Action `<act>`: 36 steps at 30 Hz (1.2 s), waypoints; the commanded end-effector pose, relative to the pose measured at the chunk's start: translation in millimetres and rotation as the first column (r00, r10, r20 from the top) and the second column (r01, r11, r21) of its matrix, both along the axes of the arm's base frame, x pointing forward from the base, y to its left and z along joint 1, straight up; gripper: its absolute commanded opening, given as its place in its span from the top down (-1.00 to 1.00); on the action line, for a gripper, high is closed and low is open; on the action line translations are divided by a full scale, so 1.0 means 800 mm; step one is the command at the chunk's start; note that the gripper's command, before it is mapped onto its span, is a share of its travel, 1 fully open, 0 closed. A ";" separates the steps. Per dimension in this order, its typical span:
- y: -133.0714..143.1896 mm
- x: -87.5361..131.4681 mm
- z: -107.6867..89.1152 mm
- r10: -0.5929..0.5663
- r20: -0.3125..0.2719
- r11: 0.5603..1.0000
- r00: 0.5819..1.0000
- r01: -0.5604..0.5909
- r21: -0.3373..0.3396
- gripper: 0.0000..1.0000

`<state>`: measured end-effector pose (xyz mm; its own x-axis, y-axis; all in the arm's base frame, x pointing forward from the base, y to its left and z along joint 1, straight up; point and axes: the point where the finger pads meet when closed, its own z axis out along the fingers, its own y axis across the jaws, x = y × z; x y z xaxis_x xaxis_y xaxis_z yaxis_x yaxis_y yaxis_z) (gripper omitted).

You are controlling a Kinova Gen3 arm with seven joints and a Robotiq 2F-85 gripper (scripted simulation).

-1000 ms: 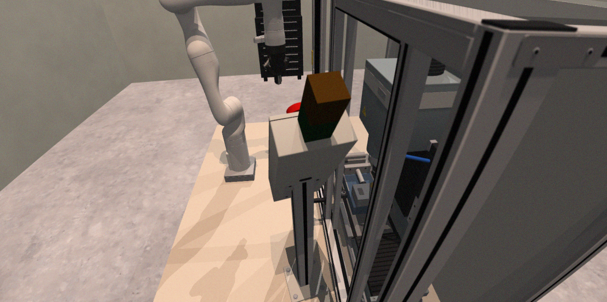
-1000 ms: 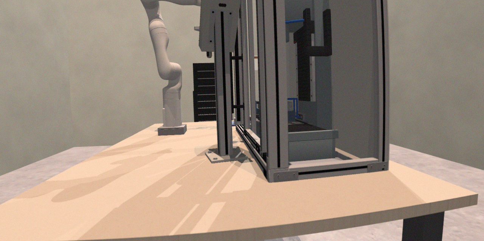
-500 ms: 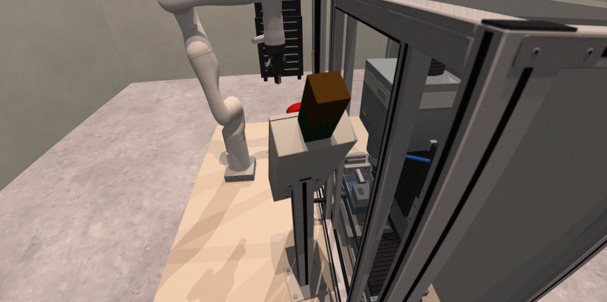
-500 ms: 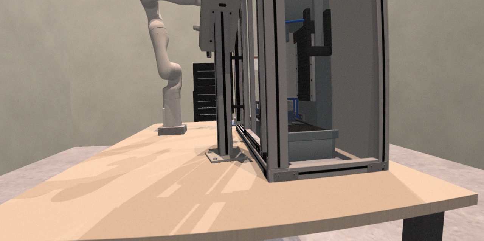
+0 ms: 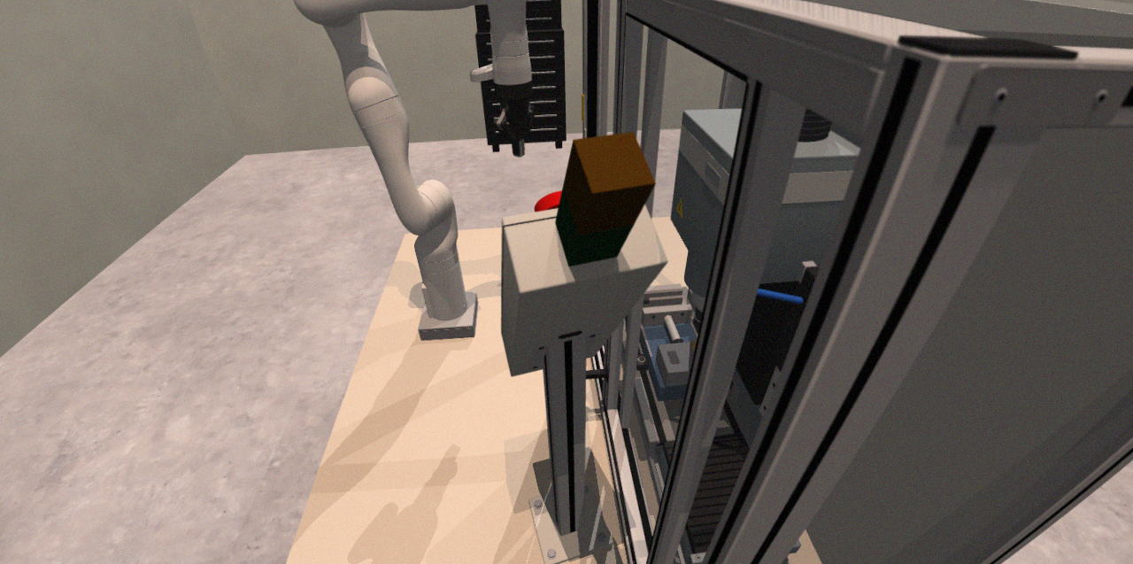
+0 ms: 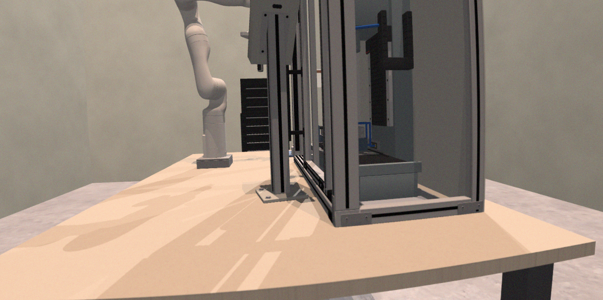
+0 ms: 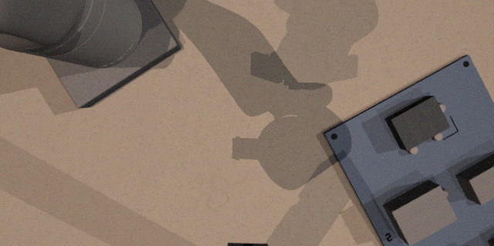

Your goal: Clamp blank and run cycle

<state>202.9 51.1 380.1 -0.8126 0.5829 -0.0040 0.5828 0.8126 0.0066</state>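
Observation:
My gripper (image 5: pixel 516 140) hangs high above the table, shut and empty, fingers pointing down. In the wrist view a blue-grey plate (image 7: pixel 424 153) lies at the right. The dark setting master (image 7: pixel 420 123) stands on it near the top. A lighter metal blank (image 7: pixel 424 213) sits below it, and another blank (image 7: pixel 480 186) is cut off at the right edge. The gripper is above bare table left of the plate. The vise (image 5: pixel 669 351) shows inside the guard (image 5: pixel 792 243). The control column (image 5: pixel 566 282) stands in front of the guard.
My arm's base (image 7: pixel 96 38) (image 5: pixel 447 314) is at the upper left in the wrist view and stands on the table's far end. A dark slatted rack (image 5: pixel 527 53) stands behind the arm. A red button (image 5: pixel 548 201) shows behind the control box.

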 end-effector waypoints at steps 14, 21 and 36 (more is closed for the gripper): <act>-0.059 -0.043 0.019 -0.217 0.015 0.974 0.976 0.215 0.072 0.80; -0.071 -0.046 0.023 -0.269 0.022 0.960 0.963 0.266 0.089 0.80; -0.118 -0.081 0.038 -0.433 0.019 0.893 0.901 0.426 0.148 0.80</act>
